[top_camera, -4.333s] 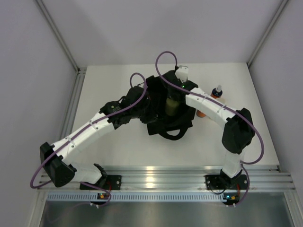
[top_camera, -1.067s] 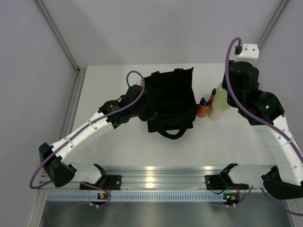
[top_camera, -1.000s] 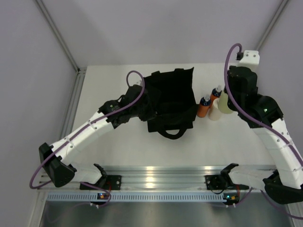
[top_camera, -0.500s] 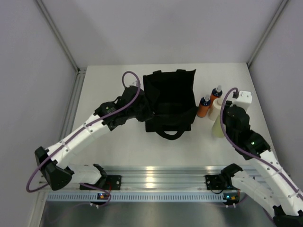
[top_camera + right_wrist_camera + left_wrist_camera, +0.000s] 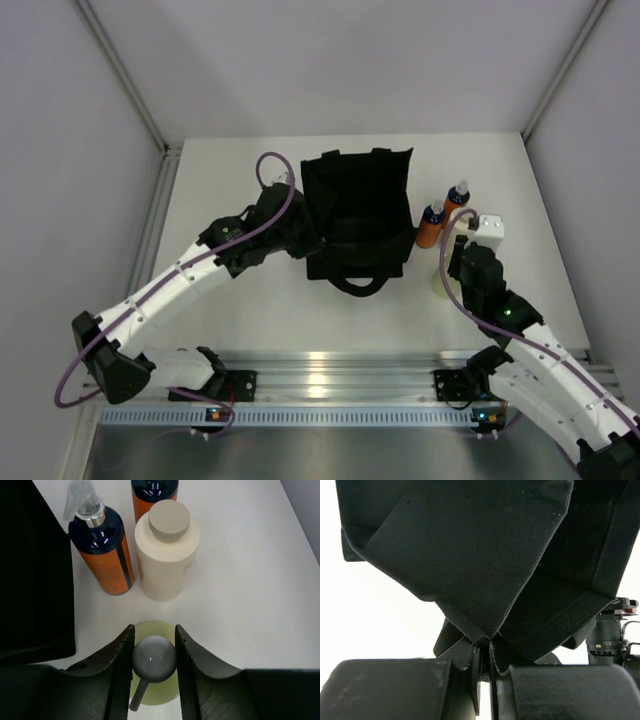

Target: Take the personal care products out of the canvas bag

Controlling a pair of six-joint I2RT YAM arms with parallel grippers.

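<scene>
The black canvas bag [image 5: 360, 210] stands open mid-table. My left gripper [image 5: 298, 226] is shut on the fabric of its left edge, seen up close in the left wrist view [image 5: 483, 647]. My right gripper [image 5: 154, 656] is shut on the round grey cap of the pale yellow-green bottle [image 5: 155, 630]. It holds the bottle upright, at or just above the table, right of the bag [image 5: 441, 285]. Just beyond stand two orange bottles [image 5: 102, 552] [image 5: 154, 495] and the cream-white cylinder [image 5: 167, 550]. Both orange bottles show from above [image 5: 432, 226] [image 5: 457, 200].
The bag's loop handle [image 5: 358, 283] lies on the table toward me. The bag's dark side [image 5: 35, 570] is close to the left of the standing bottles. The table's right edge [image 5: 555, 250] and a grey wall lie to the right.
My right arm lifted the pale yellow-green bottle out of the bag, swung it right and brought it down near the other three bottles. My left gripper kept its hold on the bag.
</scene>
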